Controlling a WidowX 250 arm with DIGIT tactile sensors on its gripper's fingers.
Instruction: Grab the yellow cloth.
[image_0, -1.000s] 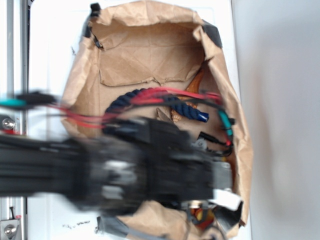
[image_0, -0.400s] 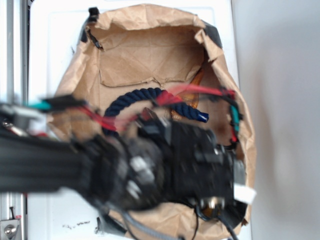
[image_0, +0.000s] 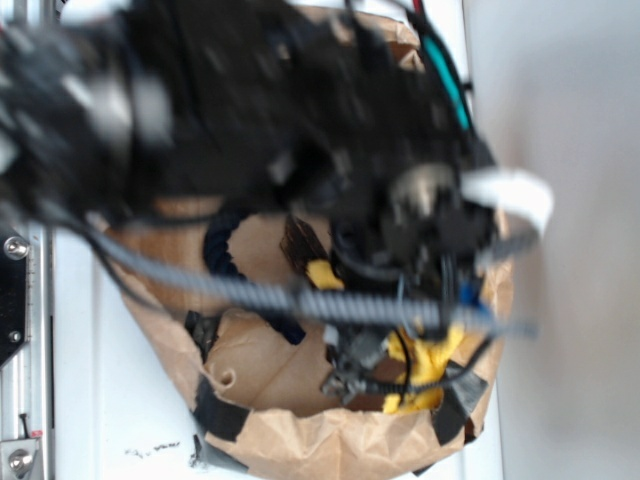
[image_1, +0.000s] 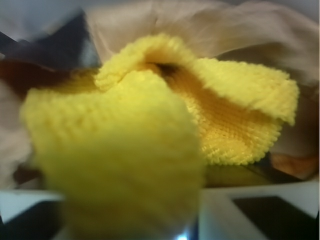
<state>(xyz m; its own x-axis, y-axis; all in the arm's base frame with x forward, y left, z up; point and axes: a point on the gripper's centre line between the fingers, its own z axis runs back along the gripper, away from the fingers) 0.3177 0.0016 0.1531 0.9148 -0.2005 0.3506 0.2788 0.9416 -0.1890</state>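
Note:
The yellow cloth (image_1: 150, 130) fills the wrist view, a fuzzy bright wad bulging right up to the lens, with one fold spreading right. My gripper (image_1: 132, 212) is shut on it; the cloth sits between the pale fingers (image_1: 260, 200) at the bottom edge. In the exterior view the cloth (image_0: 428, 362) shows as a yellow lump under my blurred black gripper (image_0: 395, 360), above the near right corner of the brown paper bag (image_0: 300, 440). The fingertips are hidden by cloth and cables.
A navy rope (image_0: 222, 250) lies inside the bag, mostly covered by my arm (image_0: 250, 110). Crumpled bag walls (image_1: 235, 35) rise behind the cloth. A metal rail (image_0: 20, 300) runs along the left; pale tabletop (image_0: 570, 300) lies to the right.
My arm has swung up and towards the camera, now covering the bag's upper half. The yellow cloth, hidden before, now shows under the gripper.

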